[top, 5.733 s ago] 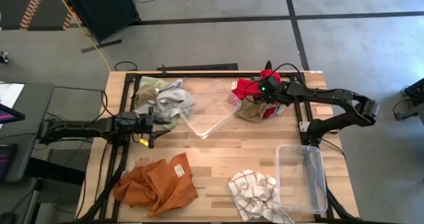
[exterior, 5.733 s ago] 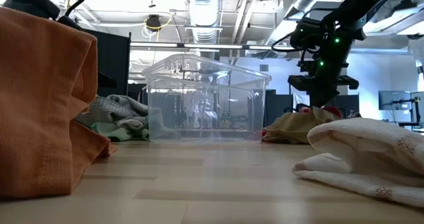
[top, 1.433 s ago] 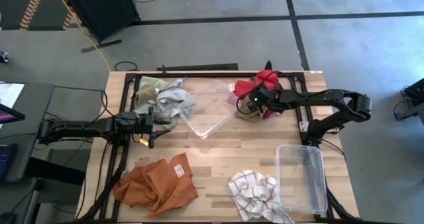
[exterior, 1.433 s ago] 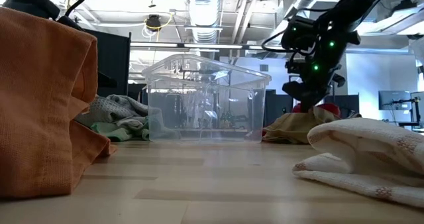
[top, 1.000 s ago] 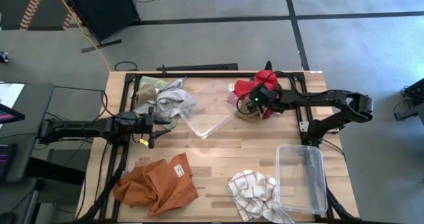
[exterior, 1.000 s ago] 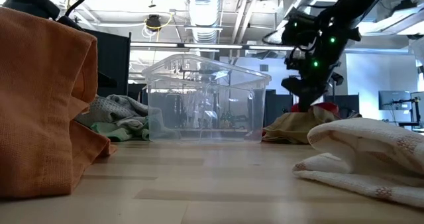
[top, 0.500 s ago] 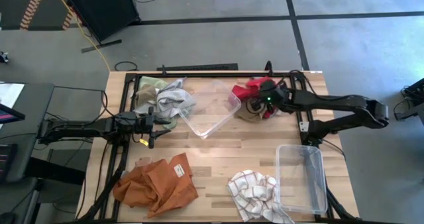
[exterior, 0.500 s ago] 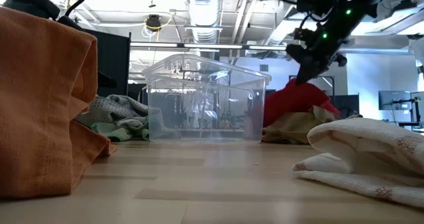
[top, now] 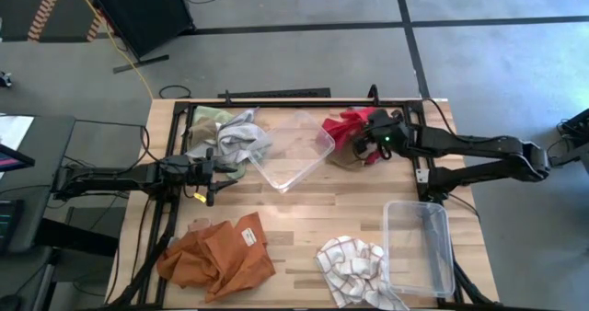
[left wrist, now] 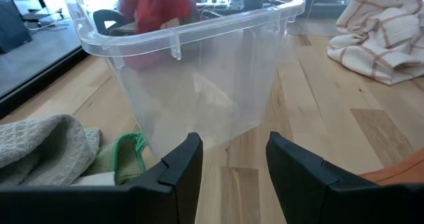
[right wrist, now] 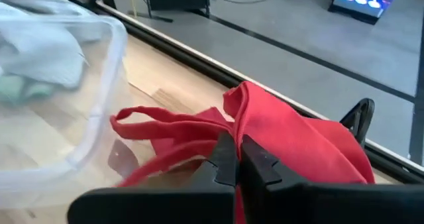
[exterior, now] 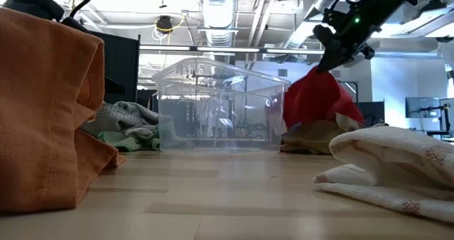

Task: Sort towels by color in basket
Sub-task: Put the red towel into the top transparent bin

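Soft red towel [top: 347, 125] hangs pinched in my right gripper [top: 361, 138], jaws clamped tight on it, lifted above the tan-brown cloth [top: 345, 155] at the table's one o'clock. Next, I judge, I carry it toward nine o'clock over the clear plastic basket [top: 293, 149] and release. My left gripper [top: 217, 168] waits part-open, empty.

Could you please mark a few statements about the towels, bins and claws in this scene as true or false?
1. The right claw is shut on the red towel, lifting it. True.
2. The left claw holds the orange towel. False: it is open and empty, facing the tilted clear bin.
3. The checked towel lies inside the second clear bin. False: it lies beside it on the table.
4. The grey towel lies beside the tilted bin. True.
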